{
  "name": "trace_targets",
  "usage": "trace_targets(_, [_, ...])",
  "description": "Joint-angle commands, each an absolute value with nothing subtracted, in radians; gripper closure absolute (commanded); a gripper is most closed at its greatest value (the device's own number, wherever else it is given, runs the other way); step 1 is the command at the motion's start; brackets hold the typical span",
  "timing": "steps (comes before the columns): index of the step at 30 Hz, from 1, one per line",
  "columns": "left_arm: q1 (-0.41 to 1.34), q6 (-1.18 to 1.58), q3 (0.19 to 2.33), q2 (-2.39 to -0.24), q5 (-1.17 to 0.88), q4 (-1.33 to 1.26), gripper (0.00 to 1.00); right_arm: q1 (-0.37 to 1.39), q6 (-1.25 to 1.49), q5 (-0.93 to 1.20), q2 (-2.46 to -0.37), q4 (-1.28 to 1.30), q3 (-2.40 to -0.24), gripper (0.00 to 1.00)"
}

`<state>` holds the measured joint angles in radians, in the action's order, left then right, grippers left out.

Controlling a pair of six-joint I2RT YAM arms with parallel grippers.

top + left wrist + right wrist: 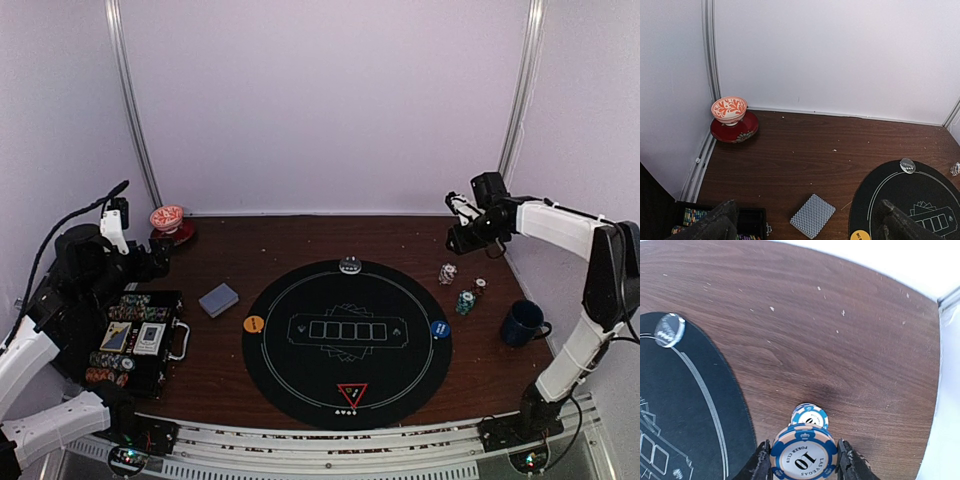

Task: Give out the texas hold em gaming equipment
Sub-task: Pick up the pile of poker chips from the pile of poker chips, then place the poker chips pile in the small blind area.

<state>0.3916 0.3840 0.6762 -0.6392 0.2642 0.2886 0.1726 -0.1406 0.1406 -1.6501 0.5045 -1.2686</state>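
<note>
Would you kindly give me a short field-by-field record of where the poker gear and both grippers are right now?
left gripper: open, empty, by the chip case
right gripper: shut on a poker chip, right of the mat
card deck: face down on the table, left of the mat
orange button: mat's left edge
blue button: mat's right edge
red triangle marker: mat's near edge
chip stacks: on the table, right of the mat

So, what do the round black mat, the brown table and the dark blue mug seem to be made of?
Round black mat: probably felt or rubber, matte, lying thin and flat. Brown table: wood or wood-look laminate, with visible grain streaks. Dark blue mug: likely ceramic, smooth, with a thick handle.
</note>
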Motion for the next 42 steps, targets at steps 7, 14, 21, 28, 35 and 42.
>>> trace_targets(7, [0.381, 0.391, 0.67, -0.63, 0.25, 0.245, 0.02, 0.229, -0.247, 0.203, -1.51, 0.538, -1.14, 0.73])
trace_targets(14, [0.38, 0.391, 0.669, -0.628, 0.253, 0.245, 0.02, 0.281, -0.285, 0.204, -1.441, 0.537, -1.052, 0.72])
trace_targets(21, [0.378, 0.392, 0.669, -0.631, 0.252, 0.245, 0.02, 0.31, -0.284, 0.173, -1.503, 0.515, -1.026, 0.72])
trace_targets(28, [0.376, 0.391, 0.669, -0.627, 0.251, 0.245, 0.02, 0.379, -0.283, 0.125, -1.619, 0.496, -1.02, 0.72])
trace_targets(35, [0.375, 0.391, 0.669, -0.625, 0.248, 0.245, 0.02, 0.399, -0.275, 0.096, -1.693, 0.488, -1.014, 0.72])
trace_targets(42, [0.376, 0.391, 0.669, -0.627, 0.25, 0.245, 0.02, 0.398, -0.282, 0.085, -1.71, 0.494, -1.005, 0.72])
